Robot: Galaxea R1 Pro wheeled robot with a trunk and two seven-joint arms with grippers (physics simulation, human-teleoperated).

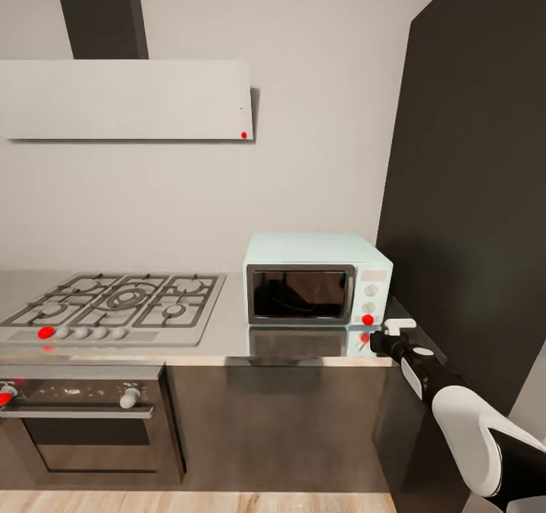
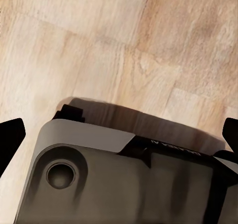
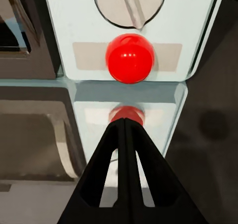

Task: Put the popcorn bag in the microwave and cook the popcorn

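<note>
Beside the gas hob (image 1: 114,304), the clenched right gripper (image 3: 126,127) faces the microwave (image 1: 315,279)'s red button (image 3: 130,57).

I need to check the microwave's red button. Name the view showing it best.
Right wrist view: the red button is large and sharp, just ahead of the shut right pincer. The head view shows it as a small dot; the left wrist view faces floor.
</note>
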